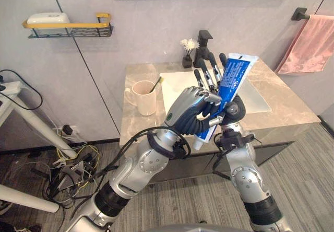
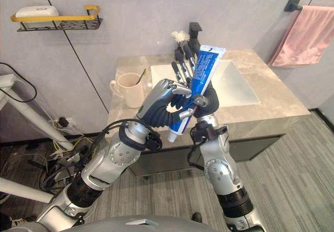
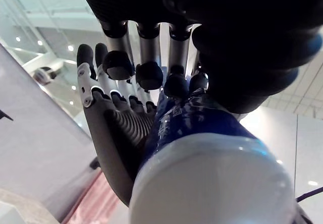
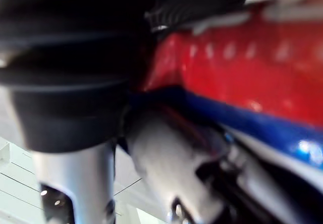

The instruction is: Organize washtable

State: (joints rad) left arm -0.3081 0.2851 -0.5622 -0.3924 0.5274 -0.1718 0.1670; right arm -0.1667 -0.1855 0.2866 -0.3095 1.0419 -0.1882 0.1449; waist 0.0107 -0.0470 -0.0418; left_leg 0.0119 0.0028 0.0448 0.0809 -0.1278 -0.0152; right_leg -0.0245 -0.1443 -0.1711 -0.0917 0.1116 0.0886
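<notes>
Blue plastic toothpaste tube (image 1: 232,78), white cap (image 1: 197,144) at 6 o'clock, left robot hand (image 1: 190,112) clamped round it, right robot hand (image 3: 118,133) straight-fingered behind.

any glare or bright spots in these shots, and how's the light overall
Left wrist view: ceiling lights show as bright spots, a highlight sits on the white cap of the toothpaste tube, and the left hand is backlit and dark. Right wrist view: small glints on the tube's red band. Left eye view: soft, even light on the countertop.
</notes>
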